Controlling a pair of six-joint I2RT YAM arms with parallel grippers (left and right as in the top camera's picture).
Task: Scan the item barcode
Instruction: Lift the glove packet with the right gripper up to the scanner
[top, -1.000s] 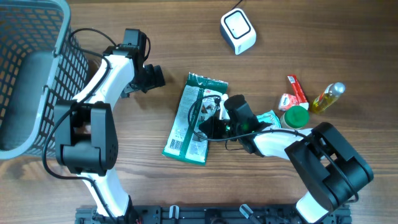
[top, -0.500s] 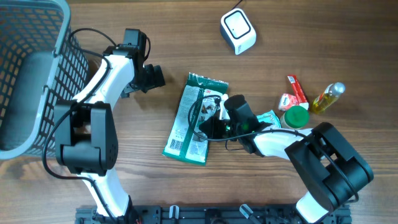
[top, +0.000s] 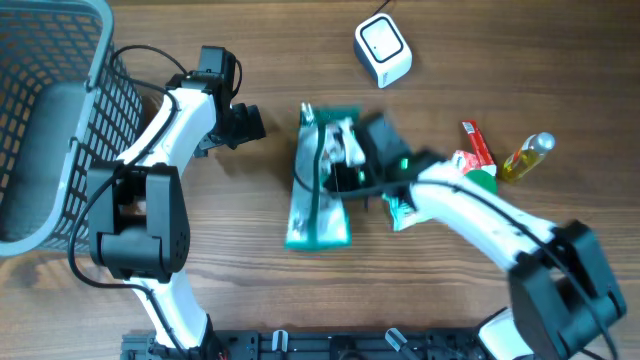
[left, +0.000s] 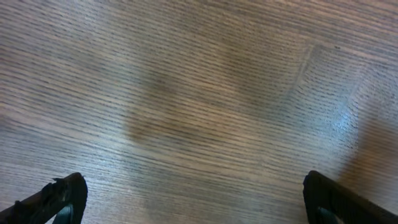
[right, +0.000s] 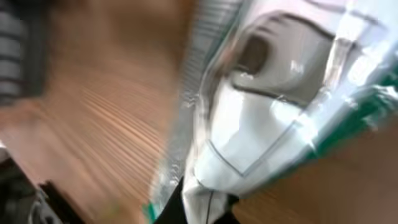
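Wood-grain worktop (top: 520, 60), brown and matte, shows in every view (soft glare patch in the left wrist shot). Grey mesh basket (top: 104, 40) sits at the far left edge. White scanner (top: 382, 48) at top centre. Green packet (top: 318, 205) is mid-worktop, below-left of the scanner, blurred. Right end effector (top: 348, 160) is clamped tight on the packet's upper part; its wrist view shows crinkled white-and-clear film close up. Left end effector (top: 250, 124) is spread wide, holding nothing, over bare wood beside the basket. Red tube (top: 477, 143), yellow bottle (top: 528, 156) and green lid (top: 484, 181) cluster at right.
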